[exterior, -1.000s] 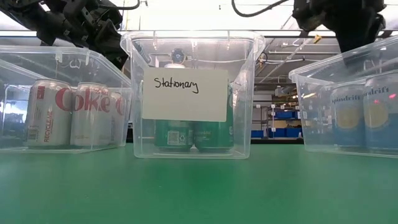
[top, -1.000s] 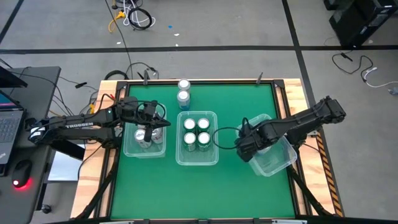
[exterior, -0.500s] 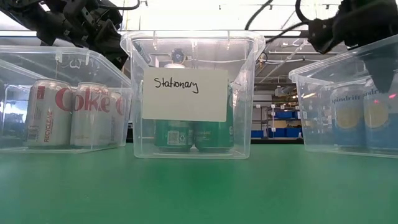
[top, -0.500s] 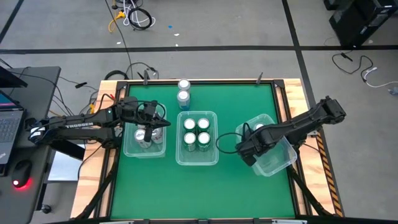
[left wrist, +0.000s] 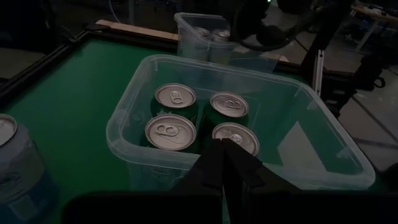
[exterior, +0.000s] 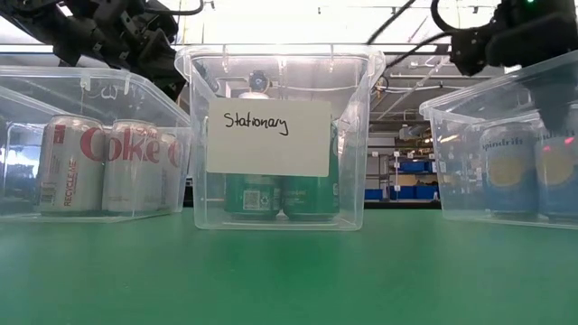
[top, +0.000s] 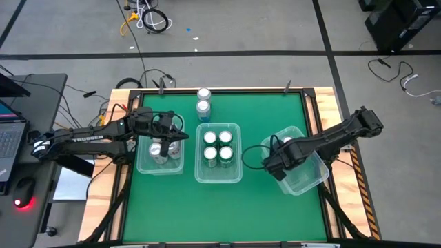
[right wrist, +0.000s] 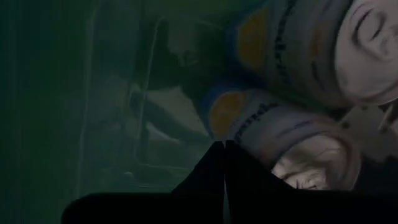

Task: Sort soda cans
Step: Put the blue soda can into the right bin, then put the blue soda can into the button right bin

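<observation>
A green table point(top: 227, 200) held three clear plastic bins in a row, seen from directly above. The left bin point(top: 146, 165) contained white-and-red cola cans point(exterior: 70, 162), standing upright, and the left gripper point(top: 180, 134) hovered over this bin's rim on the side nearest the middle bin, its two fingers point(left wrist: 231, 163) pressed fully together with nothing between them. The middle bin point(top: 218, 176) carried a white label point(exterior: 268, 137) handwritten "Stationary" on its front wall and held four green cans point(top: 217, 145) upright in a two-by-two block, their silver tops showing. The right bin point(top: 308, 178) sat turned at an angle to the other two and held blue cans point(exterior: 508, 167) with yellow circles on their sides. The right gripper point(top: 273, 165) was at the edge of the right bin nearest the middle bin, its fingers point(right wrist: 217, 163) closed tight against each other and holding nothing; in the right wrist view the blue cans lay just beyond the fingertips, seen from above inside the open bin. Two more cans point(top: 203, 100) stood loose on the table behind the middle bin, near the far edge, one just beside the other. A laptop point(top: 8, 134) and a mouse point(top: 24, 193) sat on a side desk to the left of the table.
</observation>
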`<state>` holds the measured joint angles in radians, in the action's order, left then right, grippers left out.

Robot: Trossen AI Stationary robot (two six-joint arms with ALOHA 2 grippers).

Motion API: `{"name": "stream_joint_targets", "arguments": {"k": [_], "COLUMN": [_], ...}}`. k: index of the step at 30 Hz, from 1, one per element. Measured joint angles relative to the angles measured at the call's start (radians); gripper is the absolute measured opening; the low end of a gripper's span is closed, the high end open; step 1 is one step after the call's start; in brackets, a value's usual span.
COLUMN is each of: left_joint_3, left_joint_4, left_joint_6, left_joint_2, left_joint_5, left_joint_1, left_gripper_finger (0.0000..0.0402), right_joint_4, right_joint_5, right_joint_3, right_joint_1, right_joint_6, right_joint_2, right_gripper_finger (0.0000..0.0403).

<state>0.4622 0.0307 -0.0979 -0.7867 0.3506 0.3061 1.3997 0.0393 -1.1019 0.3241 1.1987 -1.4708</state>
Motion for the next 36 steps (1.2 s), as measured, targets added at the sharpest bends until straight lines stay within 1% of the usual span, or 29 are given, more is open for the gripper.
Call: {"name": "stream_joint_targets", "arguments": {"k": [5, 8, 10, 13, 15, 18, 20, 23, 27, 29, 31, 33, 36], "left_joint_3": [0.000, 0.000, 0.019, 0.078, 0.130, 0.209, 0.245, 0.278, 0.322, 0.352, 0.396, 0.454, 0.546], "left_joint_4": [0.011, 0.029, 0.006, -0.041, -0.113, -0.219, -0.247, -0.247, -0.247, -0.250, -0.277, -0.332, -0.428], "left_joint_6": [-0.053, -0.072, -0.071, -0.071, -0.062, 0.002, 0.041, 0.077, 0.088, 0.085, 0.088, 0.115, 0.178], "left_joint_2": [0.000, 0.000, 0.000, -0.018, -0.044, -0.102, -0.151, -0.228, -0.336, -0.389, -0.435, -0.472, -0.524], "left_joint_5": [-0.011, -0.021, -0.042, -0.052, -0.051, -0.052, -0.052, -0.020, 0.126, 0.165, 0.170, 0.149, 0.050], "left_joint_1": [0.000, 0.000, 0.002, 0.015, 0.029, 0.064, 0.099, 0.176, 0.297, 0.328, 0.335, 0.335, 0.319], "left_gripper_finger": [0.0001, 0.0001, 0.0001, 0.0001, 0.0001, 0.0001, 0.0001, 0.0001, 0.0001, 0.0001, 0.0001, 0.0005, 0.0028], "right_joint_4": [0.035, 0.021, 0.018, 0.024, 0.040, 0.042, 0.025, -0.049, -0.192, -0.283, -0.374, -0.454, -0.541], "right_joint_5": [0.046, 0.054, 0.058, 0.091, 0.129, 0.206, 0.264, 0.317, 0.338, 0.338, 0.338, 0.338, 0.338], "right_joint_3": [-0.014, -0.014, -0.018, -0.039, -0.066, -0.113, -0.139, -0.162, -0.170, -0.170, -0.170, -0.170, -0.171], "right_joint_1": [0.000, -0.001, -0.001, -0.001, -0.001, -0.014, -0.031, -0.072, -0.146, -0.184, -0.222, -0.253, -0.287], "right_joint_6": [-0.001, -0.005, -0.013, -0.024, -0.033, -0.060, -0.094, -0.178, -0.334, -0.423, -0.512, -0.591, -0.689], "right_joint_2": [0.000, 0.000, 0.000, 0.000, 0.000, 0.001, 0.001, 0.001, 0.001, 0.000, 0.001, 0.000, 0.001], "right_gripper_finger": [0.0000, 0.0000, 0.0000, 0.0000, 0.0000, 0.0000, 0.0000, 0.0000, 0.0000, 0.0000, 0.0000, 0.0000, 0.0001]}}
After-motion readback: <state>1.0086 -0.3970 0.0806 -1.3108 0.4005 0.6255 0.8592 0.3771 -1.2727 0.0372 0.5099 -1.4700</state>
